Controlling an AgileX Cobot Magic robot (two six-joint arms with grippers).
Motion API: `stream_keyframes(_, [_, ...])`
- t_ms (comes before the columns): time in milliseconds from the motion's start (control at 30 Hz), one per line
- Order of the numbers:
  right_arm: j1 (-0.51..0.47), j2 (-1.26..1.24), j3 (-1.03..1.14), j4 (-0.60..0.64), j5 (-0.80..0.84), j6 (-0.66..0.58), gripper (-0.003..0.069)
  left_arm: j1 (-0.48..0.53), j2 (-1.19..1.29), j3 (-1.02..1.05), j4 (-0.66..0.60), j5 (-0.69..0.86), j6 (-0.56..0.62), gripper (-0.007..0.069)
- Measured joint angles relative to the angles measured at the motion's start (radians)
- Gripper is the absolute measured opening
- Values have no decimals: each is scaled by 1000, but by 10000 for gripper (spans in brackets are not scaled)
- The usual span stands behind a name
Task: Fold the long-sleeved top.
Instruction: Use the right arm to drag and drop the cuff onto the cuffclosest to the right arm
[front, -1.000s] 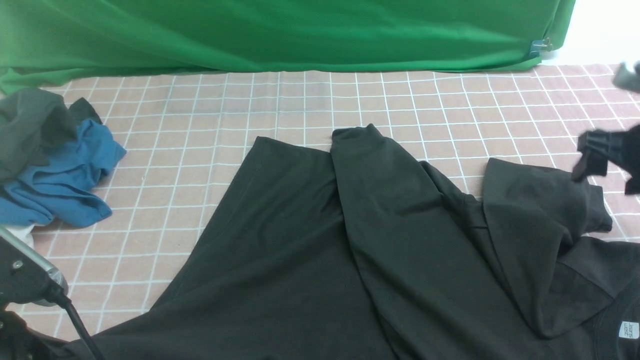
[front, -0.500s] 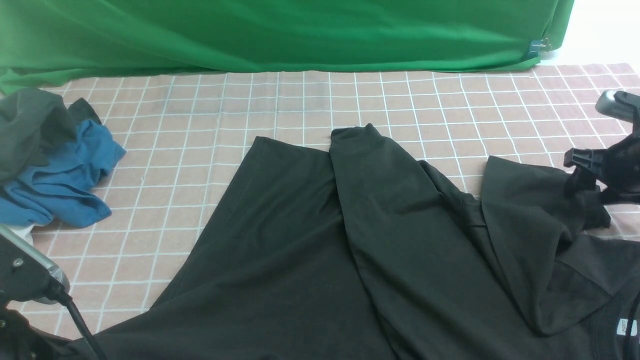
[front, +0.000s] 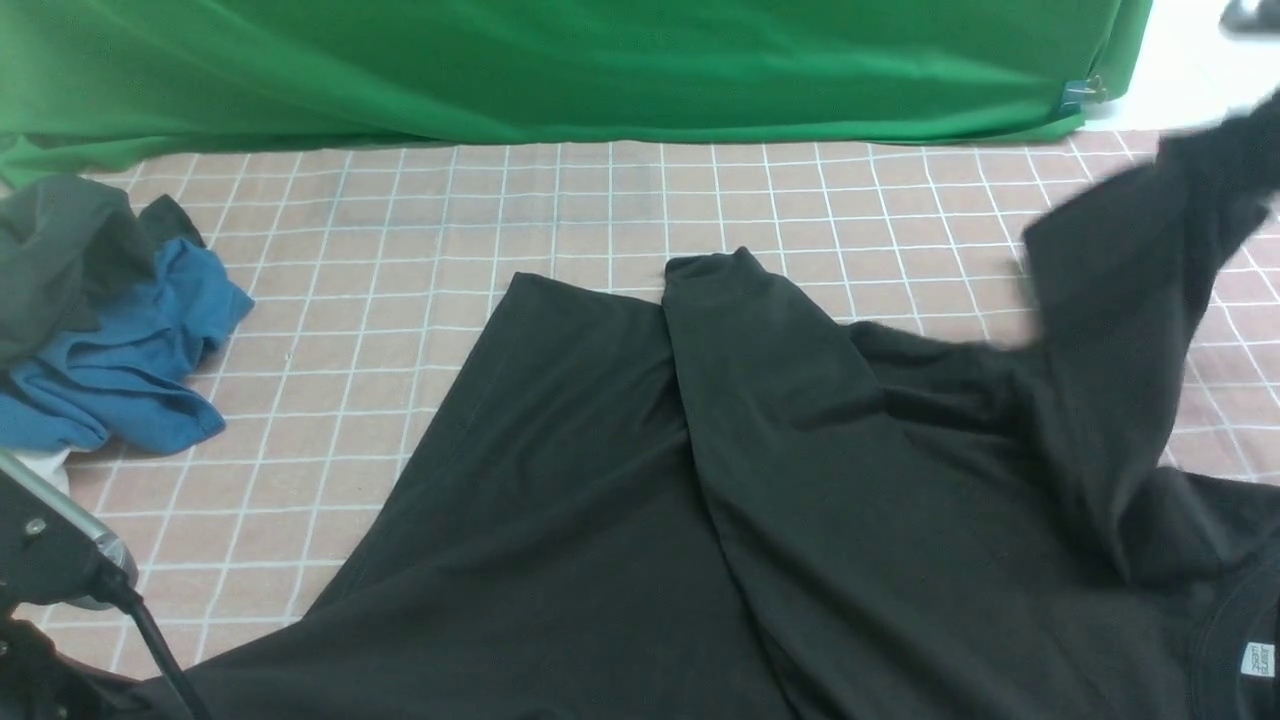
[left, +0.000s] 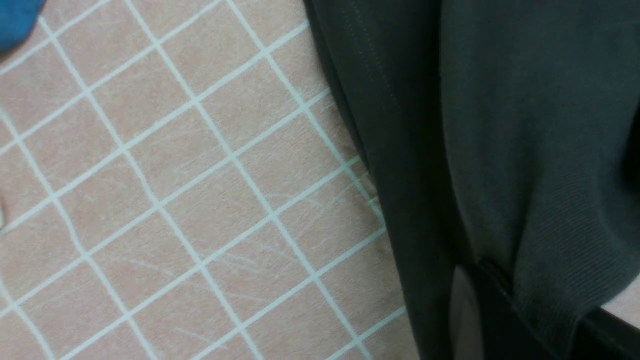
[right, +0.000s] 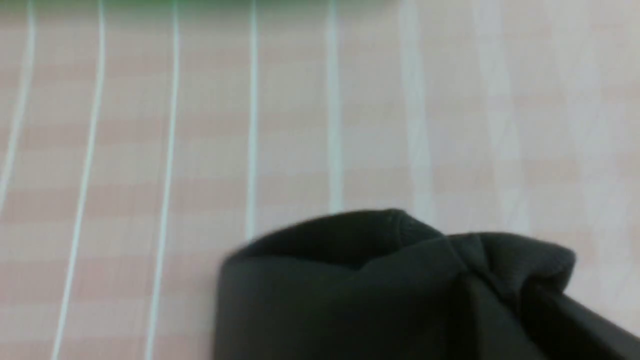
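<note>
The long-sleeved top (front: 620, 500), black, lies spread over the near half of the table, and its white label (front: 1258, 660) shows at the collar, near right. One sleeve (front: 760, 340) lies folded across the body. The other sleeve (front: 1120, 300) hangs lifted toward the far right, blurred by motion. My right gripper (right: 500, 310) is shut on that sleeve's bunched end, and cloth covers its jaws. My left gripper (left: 520, 320) is shut on a ribbed edge of the top (left: 500, 125) at the near left; only its arm (front: 60, 560) shows in the front view.
A blue garment (front: 130, 350) and a dark grey-green garment (front: 60, 240) lie heaped at the far left. A green backdrop (front: 560, 70) hangs along the back of the pink checked tablecloth (front: 400, 220). A blue clip (front: 1075, 95) holds the backdrop at the right.
My right gripper has closed on the right sleeve's end and lifted it up and away to the far right, pulling the folded sleeve open. The left arm has not moved.
</note>
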Motion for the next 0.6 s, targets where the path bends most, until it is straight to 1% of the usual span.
stream_keyframes(167, [-24,75,-163,-20,-142,-56,71,0,0,0,26,0,0,21])
stream_keyframes(200, [-24,79,-167,-20,-148,-59,71,0,0,0,26,0,0,21])
stream_keyframes(333, [-29,109,-234,-23,-327,-125,71,0,0,0,25,0,0,21])
stream_keyframes(433, [-32,111,-255,-24,-405,-177,71,0,0,0,22,0,0,21])
stream_keyframes(533, [-32,111,-265,-24,-408,-201,71,0,0,0,21,0,-3,21])
stream_keyframes(600, [-31,113,-266,-24,-365,-212,71,0,0,0,21,0,-3,21])
